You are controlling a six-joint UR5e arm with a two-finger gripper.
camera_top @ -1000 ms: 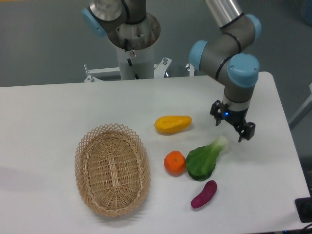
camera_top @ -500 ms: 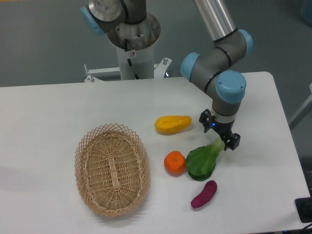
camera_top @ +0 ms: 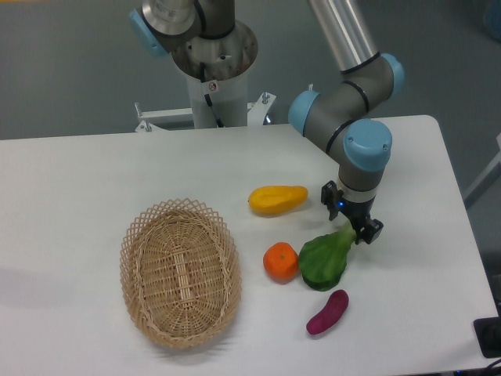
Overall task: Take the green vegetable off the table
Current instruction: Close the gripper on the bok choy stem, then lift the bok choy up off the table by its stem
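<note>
So the gripper (camera_top: 350, 218) is sitting right over the pale stalk end of the green vegetable (camera_top: 324, 258), jaws spread apart with one finger on each side of the stalk and nothing clamped; that makes sense, since the stalk is the narrow bit and the leaf end looks too broad and floppy to pinch well. The vegetable itself lies flat on the table (camera_top: 78, 172), over toward the right side, stalk pointing up and right toward the arm, dark leaf pointing down and left; the orange (camera_top: 280, 262) is touching or just about touching the leaf, hard to call from this angle. A purple eggplant-looking piece (camera_top: 327, 312) lies just below the leaf, and the yellow fruit (camera_top: 277, 200) is up and to the left, clear of the fingers; the wicker basket (camera_top: 179, 271) is well off to the left and not in play. Coming in from the stalk side keeps the fingers away from the orange, which seems like the point; probably the next thing needed is to drop a touch lower and close, and the risk would be the rounded stalk slipping out sideways.
</note>
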